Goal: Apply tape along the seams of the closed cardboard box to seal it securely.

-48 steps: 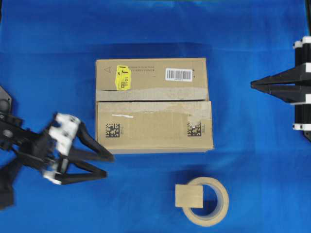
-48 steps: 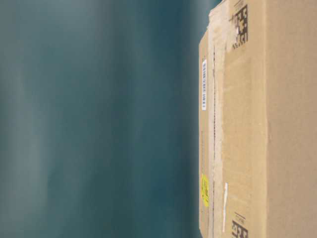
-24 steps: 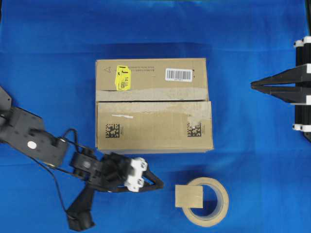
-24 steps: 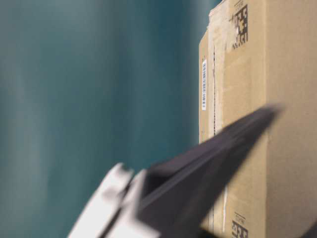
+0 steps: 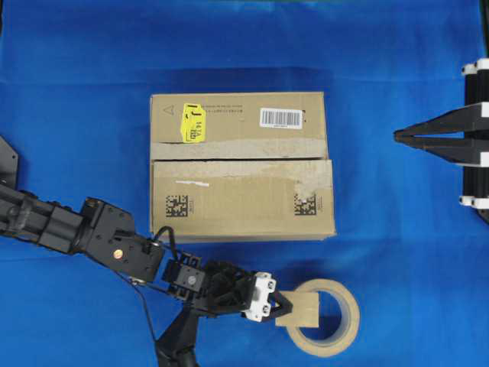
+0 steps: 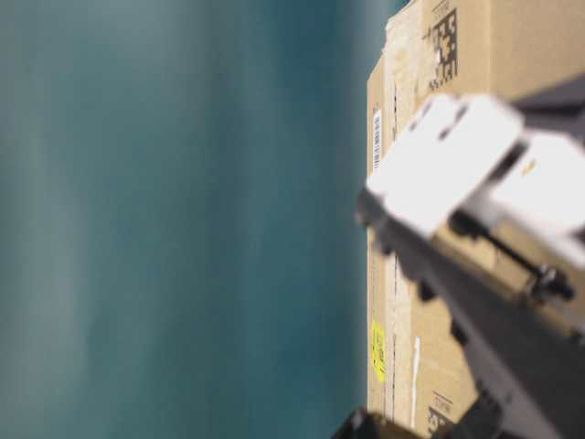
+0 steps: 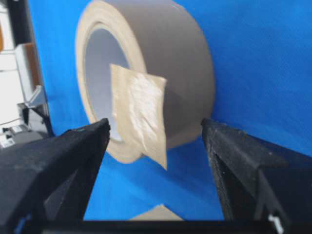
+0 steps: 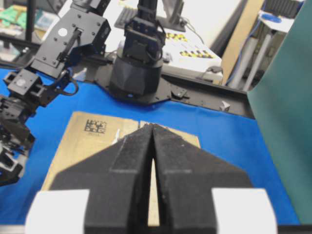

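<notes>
One small square piece of tan paper tape (image 5: 297,310) sticks up from the left rim of a round roll of tan tape (image 5: 336,318), which lies flat on the blue cloth-covered table (image 5: 397,252) just below the lower right corner of the large brown cardboard box (image 5: 241,165). In the left wrist view the piece (image 7: 140,112) stands off the roll's edge (image 7: 161,58) as a loose flap, partly across the hole. The left gripper (image 5: 281,307), black with a white block behind its fingers, lies low at the piece's left edge, its jaws spread wide to either side of the flap; the wrist view shows the two dark fingers (image 7: 73,151) apart from the tape, nothing clamped between them. Whether a fingertip touches the roll cannot be told.

The box lies closed, well apart from the roll. A thin dark seam (image 5: 241,159) runs left to right between its two top flaps, edged by a torn pale strip of old tape (image 5: 252,149). A yellow sticker (image 5: 193,122) and a white barcode label (image 5: 281,117) sit on the far flap, and two square black-and-white codes (image 5: 177,205) on the near one.

The right gripper (image 5: 399,134) hangs at the right edge, far from the box, its black jaws pressed together on nothing.
</notes>
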